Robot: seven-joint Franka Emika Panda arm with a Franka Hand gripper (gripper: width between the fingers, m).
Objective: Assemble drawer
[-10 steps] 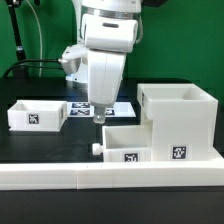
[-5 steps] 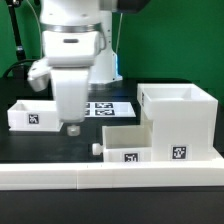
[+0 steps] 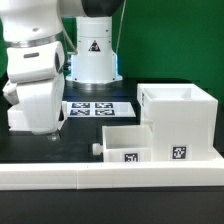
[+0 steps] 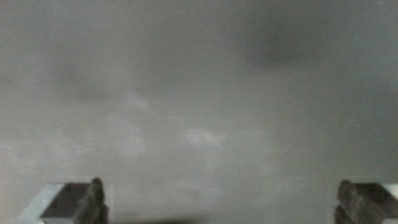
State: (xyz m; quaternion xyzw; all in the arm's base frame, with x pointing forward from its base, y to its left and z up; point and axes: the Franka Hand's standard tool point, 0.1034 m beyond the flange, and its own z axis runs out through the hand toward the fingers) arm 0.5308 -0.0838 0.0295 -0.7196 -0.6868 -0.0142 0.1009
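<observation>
The tall white drawer housing [image 3: 178, 120] stands at the exterior view's right with a tag on its front. One shallow tray [image 3: 125, 143] with a knob [image 3: 97, 150] sits against its left side. The other tray is hidden behind my arm at the exterior view's left. My gripper [image 3: 48, 133] hangs low over the table in front of that tray. In the wrist view my gripper [image 4: 222, 205] is open and empty, with its fingertips [image 4: 75, 200] wide apart over a blurred grey surface.
The marker board [image 3: 100, 108] lies flat on the black table behind the tray. A long white border rail [image 3: 110, 176] runs along the front edge. The robot's base [image 3: 92, 55] stands at the back, before a green backdrop.
My arm has swept from above the marker board to the exterior view's left. It now covers the left tray, which showed before. The housing and the near tray have not moved.
</observation>
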